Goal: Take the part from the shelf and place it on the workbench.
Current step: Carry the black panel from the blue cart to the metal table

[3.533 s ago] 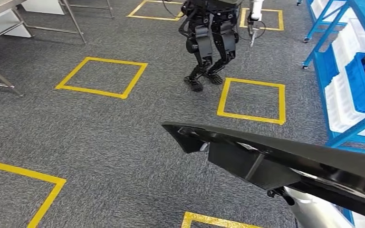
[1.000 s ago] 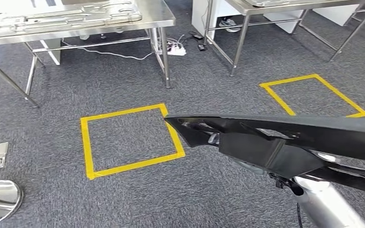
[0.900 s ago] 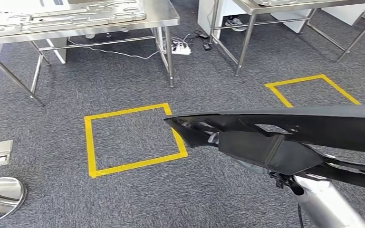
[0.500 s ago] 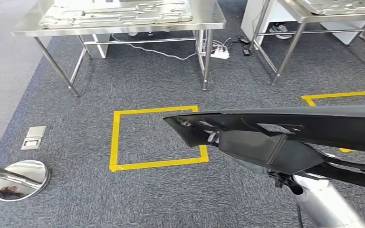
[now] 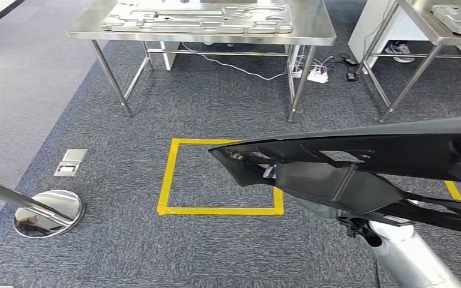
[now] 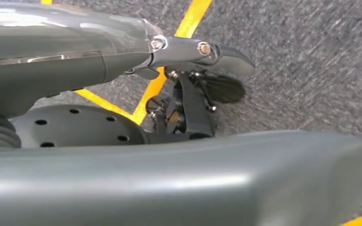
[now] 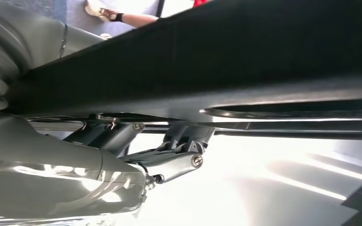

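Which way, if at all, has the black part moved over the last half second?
Yes. The black part swung left against the yellow floor square, carried along as the robot turned.

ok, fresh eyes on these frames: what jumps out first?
The long black part, carried across the right foreground of the head view above a silver arm. Behind it, a yellow tape square on the grey carpet, and further back a steel workbench bearing a pressed metal panel. At the left edge, a shiny round stanchion base.
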{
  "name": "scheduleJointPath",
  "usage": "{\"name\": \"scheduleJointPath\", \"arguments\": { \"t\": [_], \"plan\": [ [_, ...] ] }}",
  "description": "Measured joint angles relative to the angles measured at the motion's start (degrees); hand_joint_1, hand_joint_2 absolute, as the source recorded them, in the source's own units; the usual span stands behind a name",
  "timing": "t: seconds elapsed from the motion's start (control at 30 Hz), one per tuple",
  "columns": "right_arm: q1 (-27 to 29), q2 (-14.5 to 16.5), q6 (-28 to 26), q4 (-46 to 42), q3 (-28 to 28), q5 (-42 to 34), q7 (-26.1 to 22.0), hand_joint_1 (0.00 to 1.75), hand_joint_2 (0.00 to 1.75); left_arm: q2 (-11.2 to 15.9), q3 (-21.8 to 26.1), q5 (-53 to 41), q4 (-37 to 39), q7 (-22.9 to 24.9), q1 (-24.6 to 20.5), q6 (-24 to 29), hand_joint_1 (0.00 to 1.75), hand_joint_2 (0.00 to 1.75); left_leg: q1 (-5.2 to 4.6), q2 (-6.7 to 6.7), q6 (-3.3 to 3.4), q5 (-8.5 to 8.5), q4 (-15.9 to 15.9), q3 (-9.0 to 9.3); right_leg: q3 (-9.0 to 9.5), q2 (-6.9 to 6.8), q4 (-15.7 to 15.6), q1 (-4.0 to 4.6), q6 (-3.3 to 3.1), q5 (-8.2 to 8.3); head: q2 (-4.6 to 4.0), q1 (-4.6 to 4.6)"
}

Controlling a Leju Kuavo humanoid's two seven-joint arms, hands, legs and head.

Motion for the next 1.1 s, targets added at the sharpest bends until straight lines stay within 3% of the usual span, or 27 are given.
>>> {"name": "scheduleJointPath", "arguments": {
  "t": [0.13, 0.43, 0.5, 0.6, 0.67, 0.73, 0.77, 0.8, 0.83, 0.9, 0.93, 0.97, 1.1],
  "plan": [
    [0.2, 0.0, 0.0, 0.0, -0.1, -0.1, -0.1, 1.75, 1.75, 0.0, 0.3, 0.0, 0.0, 0.0, 0.1, -0.1, 0.0, 1.75, -0.05, -0.1, 0.52, -0.08, -0.1, 0.1, 0.32, 0.2, -0.9, 0.13, -0.2, -0.3, 0.0, -0.03],
    [0.2, 0.4, 0.1, -0.1, -0.4, -0.5, -0.2, 1.75, 1.75, 0.0, 0.8, 0.1, 0.0, 0.1, 0.0, -0.6, 0.0, 1.75, 0.05, -0.08, 0.28, -0.1, -0.6, 0.38, 0.44, 0.17, -0.8, 0.33, -0.7, -0.66, 0.0, -0.02],
    [0.1, 0.5, 0.1, -0.1, -0.4, -0.5, -0.2, 1.75, 1.75, 0.0, 0.9, 0.1, 0.0, 0.2, 0.0, -0.6, 0.0, 1.75, -0.04, -0.07, 0.15, -0.27, -0.5, 0.34, 0.52, 0.13, -1.1, 0.12, -0.56, -0.6, 0.0, -0.02],
    [0.1, 0.6, 0.1, -0.2, -0.6, -0.6, -0.2, 1.75, 1.75, 0.0, 0.9, 0.1, 0.0, 0.2, 0.0, -0.7, 0.0, 1.75, 0.12, 0.05, 0.79, 0.31, -2.4, 1.68, 1.11, 0.03, -1.3, 0.02, -0.18, -0.78, 0.0, -0.05],
    [-0.1, 0.7, 0.3, -0.3, -0.7, -0.7, -0.3, 1.75, 1.75, -0.1, 0.9, 0.1, 0.0, 0.2, -0.1, -0.7, 0.0, 1.75, 0.56, 0.25, 1.06, 0.89, -4.1, 3.08, -0.18, -0.01, 2.2, 0.19, -0.07, -2.71, 0.0, -0.04],
    [-0.2, 0.7, 0.3, -0.1, -0.7, -0.7, -0.2, 1.75, 1.75, -0.1, 0.9, 0.2, 0.0, 0.2, -0.1, -0.7, 0.0, 1.75, 0.63, 0.35, 1.03, 0.61, -4.4, 3.59, -3.89, -0.03, 9.1, 0.12, 0.3, -5.62, 0.0, -0.03],
    [-0.1, 0.8, 0.4, -0.1, -0.8, -0.7, -0.2, 1.75, 1.75, -0.1, 0.9, 0.3, 0.0, 0.2, 0.0, -0.7, 0.0, 1.75, 0.67, 0.34, 0.88, 0.33, -4.4, 3.79, -5.56, -0.05, 11.8, 0.0, 0.56, -6.25, 0.0, -0.03],
    [0.1, 0.8, 0.4, 0.0, -0.8, -0.7, -0.2, 1.75, 1.75, -0.1, 0.9, 0.5, 0.0, 0.2, 0.0, -0.7, 0.0, 1.75, 0.76, 0.32, 0.66, -0.01, -4.3, 4.06, -6.38, -0.06, 12.7, -0.13, 0.85, -5.78, 0.0, -0.03],
    [0.1, 0.9, 0.4, 0.0, -0.7, -0.7, -0.2, 1.75, 1.75, -0.1, 0.9, 0.5, 0.0, 0.2, 0.1, -0.7, 0.0, 1.75, 0.93, 0.28, 0.36, -0.41, -4.2, 4.48, -6.04, -0.07, 11.4, -0.26, 1.17, -4.12, 0.0, -0.02],
    [0.1, 1.0, 0.4, 0.0, -0.8, -0.7, -0.2, 1.75, 1.75, 0.0, 0.9, 0.6, 0.0, 0.2, 0.2, -0.7, 0.0, 1.75, 1.33, 0.15, -0.61, -1.66, -3.6, 5.37, -3.14, 0.02, 4.7, -0.58, 1.97, 0.17, 0.0, -0.02],
    [0.1, 1.0, 0.4, 0.1, -0.7, -0.7, -0.2, 1.75, 1.75, 0.0, 1.0, 0.7, 0.0, 0.2, 0.2, -0.7, 0.0, 1.75, 1.4, 0.07, -1.14, -2.43, -3.0, 5.58, -1.7, 0.15, 1.7, -0.64, 2.04, 1.17, 0.0, 0.03],
    [0.2, 1.1, 0.4, 0.1, -0.7, -0.6, -0.2, 1.75, 1.75, 0.0, 1.0, 0.7, 0.0, 0.2, 0.1, -0.7, 0.0, 1.75, 1.36, -0.01, -1.55, -3.07, -2.6, 5.64, -0.86, 0.27, 0.0, -0.66, 1.76, 1.27, 0.0, 0.07],
    [0.3, 1.4, 0.4, 0.2, -0.8, -0.7, -0.1, 1.75, 1.75, 0.1, 1.0, 0.7, 0.0, 0.2, -0.1, -0.7, 0.0, 1.75, 1.24, 0.13, -2.12, -4.3, -1.6, 5.78, 0.0, 0.25, -0.3, -0.65, -0.48, -0.65, 0.0, 0.1]
  ]
}}
